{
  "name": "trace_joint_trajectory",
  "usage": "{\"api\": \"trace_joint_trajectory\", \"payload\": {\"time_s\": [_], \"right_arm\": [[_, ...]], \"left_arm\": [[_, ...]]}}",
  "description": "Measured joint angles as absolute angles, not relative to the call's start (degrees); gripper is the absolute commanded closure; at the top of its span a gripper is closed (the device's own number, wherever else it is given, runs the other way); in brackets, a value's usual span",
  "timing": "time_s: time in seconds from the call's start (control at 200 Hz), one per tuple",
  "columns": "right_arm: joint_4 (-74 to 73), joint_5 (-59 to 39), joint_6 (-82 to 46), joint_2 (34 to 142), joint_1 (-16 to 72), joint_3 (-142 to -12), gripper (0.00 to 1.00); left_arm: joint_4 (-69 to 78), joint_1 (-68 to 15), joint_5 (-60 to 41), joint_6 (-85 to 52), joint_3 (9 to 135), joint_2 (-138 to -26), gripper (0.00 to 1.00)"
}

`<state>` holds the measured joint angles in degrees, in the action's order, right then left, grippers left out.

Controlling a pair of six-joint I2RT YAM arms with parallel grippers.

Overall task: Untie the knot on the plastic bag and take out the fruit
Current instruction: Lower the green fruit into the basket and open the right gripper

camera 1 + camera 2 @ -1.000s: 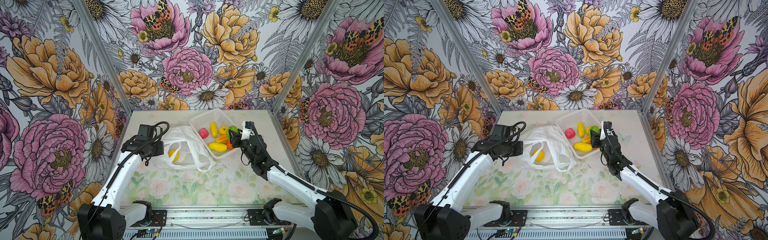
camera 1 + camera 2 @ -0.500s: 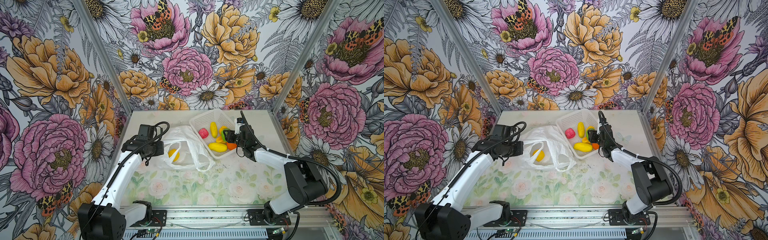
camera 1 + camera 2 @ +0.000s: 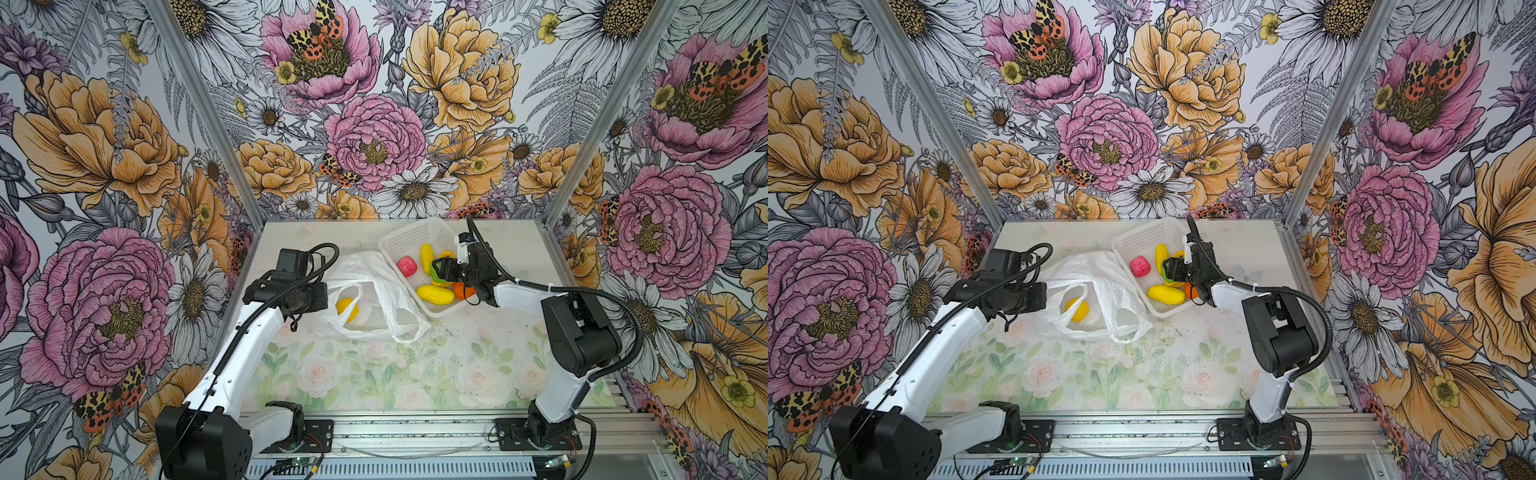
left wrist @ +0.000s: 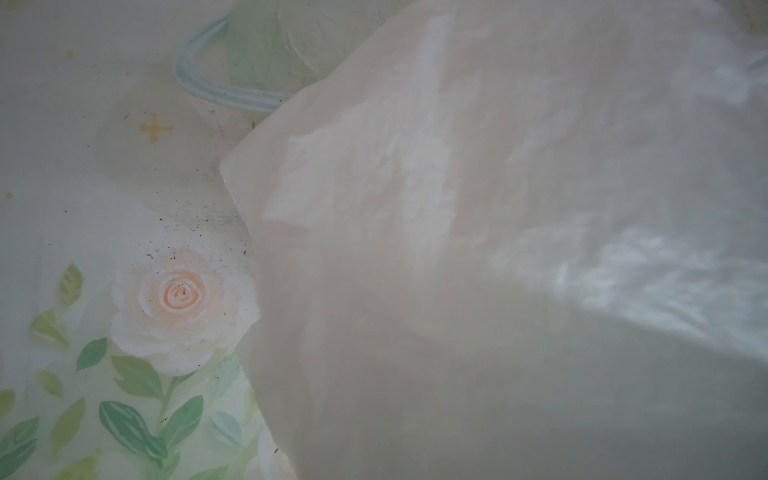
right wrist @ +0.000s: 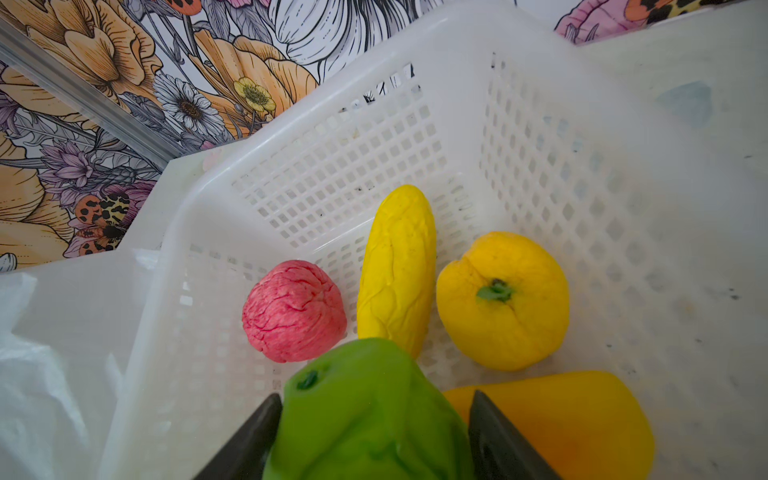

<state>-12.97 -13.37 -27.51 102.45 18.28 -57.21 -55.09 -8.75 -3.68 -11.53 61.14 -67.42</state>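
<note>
The translucent white plastic bag [image 3: 374, 286] [image 3: 1100, 282] lies left of the basket with its mouth open. One yellow fruit [image 3: 347, 309] [image 3: 1079, 310] sits inside. No knot shows; a handle loop [image 3: 405, 328] lies loose. My left gripper [image 3: 324, 295] [image 3: 1044, 297] is at the bag's left edge, shut on the plastic, which covers most of the left wrist view [image 4: 498, 249] and hides the fingers. My right gripper [image 3: 440, 268] [image 5: 376, 397] hangs open over the basket, its fingers loosely around a green fruit [image 5: 365, 415].
The white lattice basket [image 3: 409, 237] [image 5: 353, 166] stands at the back right. It holds a pink-red fruit [image 5: 294, 311], a long yellow one [image 5: 397, 270], a round yellow one [image 5: 503, 301], a yellow-orange one [image 5: 561, 415] and an orange one [image 3: 461, 290]. Flowered walls close in three sides.
The right arm has folded its elbow up and brought the green fruit over the basket, and its jaws have widened. The left arm and the bag have stayed still.
</note>
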Motion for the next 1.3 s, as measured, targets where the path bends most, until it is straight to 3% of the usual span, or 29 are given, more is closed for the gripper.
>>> {"api": "trace_joint_trajectory", "payload": {"time_s": [0.12, 0.23, 0.31, 0.55, 0.871, 1.021, 1.151, 1.301], "right_arm": [[-13.2, -13.4, -27.0, 102.0, 18.3, -56.4, 0.21], [-13.8, -14.3, -26.7, 100.6, 18.3, -54.9, 0.31], [-14.5, -15.8, -26.9, 100.2, 18.3, -54.3, 0.32], [-13.1, -17.7, -25.7, 101.6, 20.0, -56.8, 0.2], [-8.8, -15.3, -24.3, 105.4, 20.8, -60.6, 0.24], [-8.2, -13.1, -23.1, 105.2, 21.6, -60.5, 0.33], [-7.8, -11.5, -21.8, 103.4, 23.1, -59.9, 0.47], [-8.4, -9.6, -20.6, 94.5, 25.1, -54.5, 0.55]], "left_arm": [[-55.1, -8.8, -3.7, -11.5, 61.1, -67.5, 1.0], [-55.1, -8.8, -3.7, -11.5, 61.1, -67.7, 1.0], [-55.1, -8.8, -3.7, -11.5, 61.1, -67.7, 1.0], [-55.1, -8.8, -3.7, -11.5, 61.1, -67.7, 1.0], [-55.1, -8.8, -3.7, -11.5, 61.1, -67.7, 1.0], [-55.1, -8.8, -3.7, -11.5, 61.1, -67.7, 1.0], [-55.1, -8.8, -3.7, -11.5, 61.1, -67.7, 1.0], [-55.1, -8.8, -3.7, -11.5, 61.1, -67.7, 1.0]]}}
